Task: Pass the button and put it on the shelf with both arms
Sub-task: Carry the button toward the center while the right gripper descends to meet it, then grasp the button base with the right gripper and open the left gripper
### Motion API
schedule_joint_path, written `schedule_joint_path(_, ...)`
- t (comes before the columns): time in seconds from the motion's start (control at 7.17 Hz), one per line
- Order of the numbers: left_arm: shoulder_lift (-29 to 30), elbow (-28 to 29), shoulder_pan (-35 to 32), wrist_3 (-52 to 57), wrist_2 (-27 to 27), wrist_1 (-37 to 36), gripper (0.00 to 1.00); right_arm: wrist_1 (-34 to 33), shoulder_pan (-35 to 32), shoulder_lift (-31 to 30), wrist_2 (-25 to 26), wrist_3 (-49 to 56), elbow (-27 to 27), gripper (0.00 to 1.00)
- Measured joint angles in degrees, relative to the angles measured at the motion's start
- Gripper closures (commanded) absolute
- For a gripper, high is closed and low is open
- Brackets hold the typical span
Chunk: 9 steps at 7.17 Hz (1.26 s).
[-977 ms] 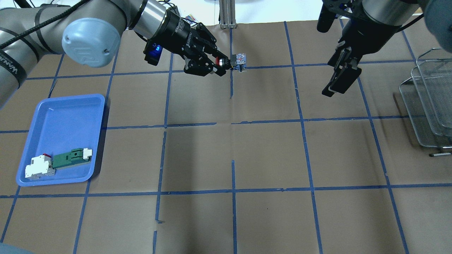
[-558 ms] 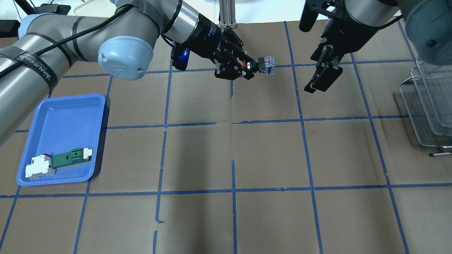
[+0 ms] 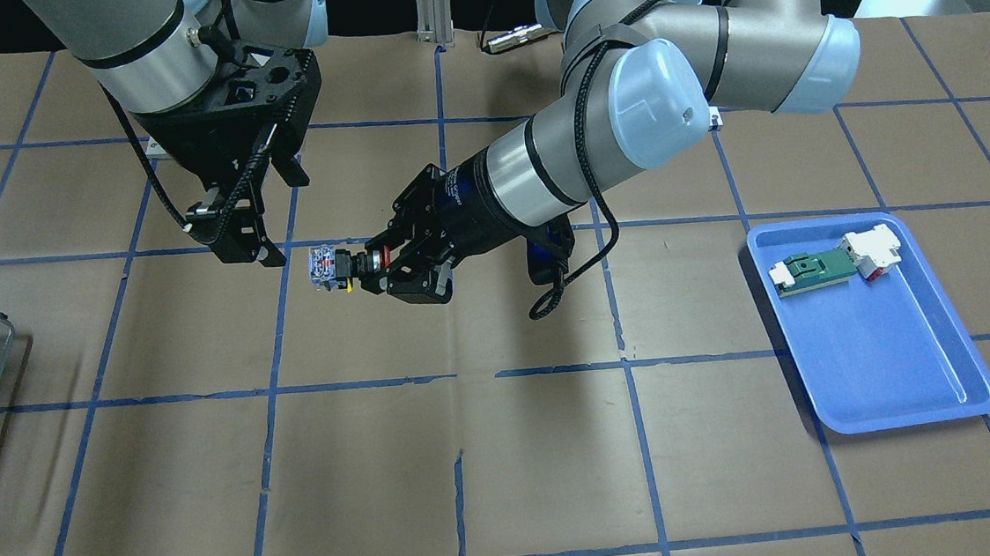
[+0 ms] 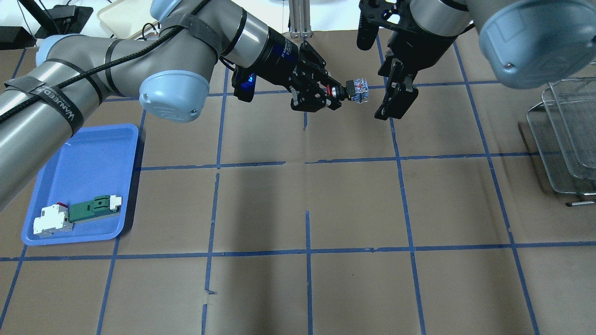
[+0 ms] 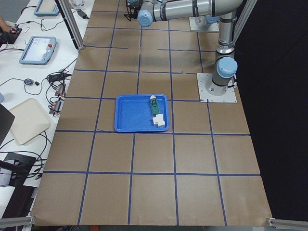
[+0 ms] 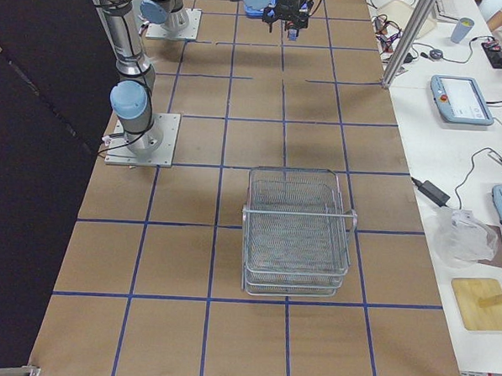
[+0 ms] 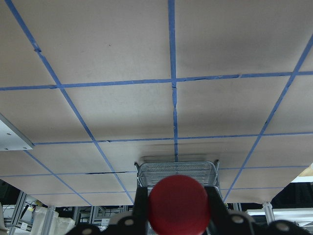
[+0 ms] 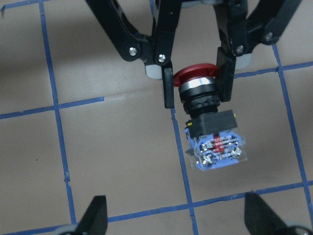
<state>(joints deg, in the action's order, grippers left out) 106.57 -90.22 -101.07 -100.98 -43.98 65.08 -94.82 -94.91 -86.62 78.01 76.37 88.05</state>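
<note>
My left gripper (image 4: 332,93) is shut on the button (image 4: 357,89) by its red cap and collar. It holds the button level above the far middle of the table, with the blue-and-white block pointing at my right gripper (image 4: 396,100). The right gripper is open and empty, a short gap from the block. In the right wrist view the button (image 8: 211,125) hangs between the left fingers (image 8: 168,90), above the open right gripper (image 8: 176,215). The left wrist view shows the red cap (image 7: 179,203). The wire-mesh shelf (image 4: 565,139) stands at the table's right edge.
A blue tray (image 4: 88,158) at the left holds a green-and-white flat part (image 4: 93,208) and a white block with red (image 4: 51,221). Brown paper with blue tape lines covers the table. An aluminium post (image 4: 298,18) stands at the far edge.
My left gripper has carried the button to the right. My right gripper has moved left and now sits close to the button's block end, still open.
</note>
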Motion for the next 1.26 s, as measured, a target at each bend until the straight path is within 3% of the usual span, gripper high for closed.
schedule_joint_path(0.56,-0.4,-0.1,-0.2,-0.6,0.1,-0.4,1.00,1.3,-0.5,2.9,-0.1,3.0,-4.5,0.00)
schedule_joint_path(1.26,-1.1,-0.2,-0.2,-0.8,0.2,-0.4,1.00,2.1,-2.2,5.4,-0.6,2.5,-5.5,0.00)
